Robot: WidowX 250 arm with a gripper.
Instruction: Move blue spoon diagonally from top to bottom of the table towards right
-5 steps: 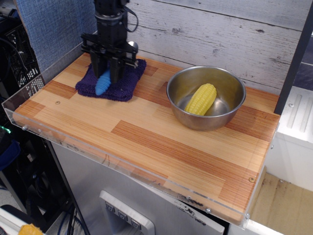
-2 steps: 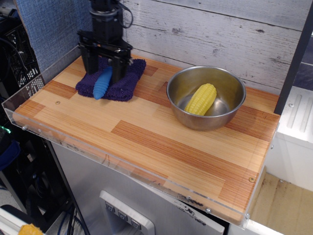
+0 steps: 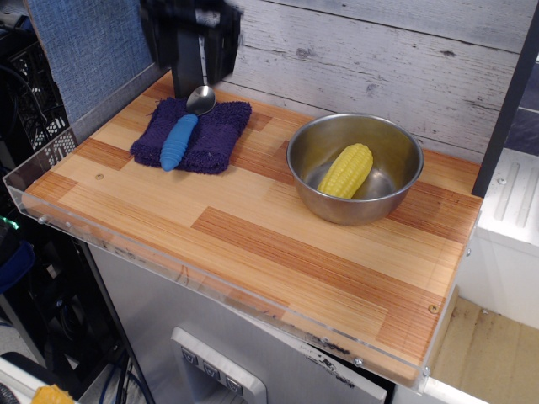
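Broadly, the surface (image 3: 253, 244) is a rectangular top of light and reddish-brown striped planks with a clear acrylic rim along its near and left edges, set against a weathered grey plank wall (image 3: 379, 50). Next in size, the gripper (image 3: 192, 63) hangs blurred above the far left corner, a dark block with its lower end just over the spoon's metal end; its jaws are smeared by motion and I cannot tell whether they stand apart or together, though nothing appears to be held between them. A steel bowl (image 3: 316, 151) sits on the right half of the surface near the wall, upright, well apart from the cloth. Inside it lies a yellow ear of corn (image 3: 345, 170), tilted, its tip up toward the far right of the bowl. A dark purple-blue folded cloth (image 3: 219, 139) lies flat in the far left corner, close to the wall. The blue spoon (image 3: 178, 141) rests on top of that cloth, lying diagonally: its ribbed bright-blue handle points toward the near left, reaching the cloth's front edge, and its shiny silver bowl points toward the wall, directly under the gripper. The spoon is free of the gripper and has not left the top-left area of the surface
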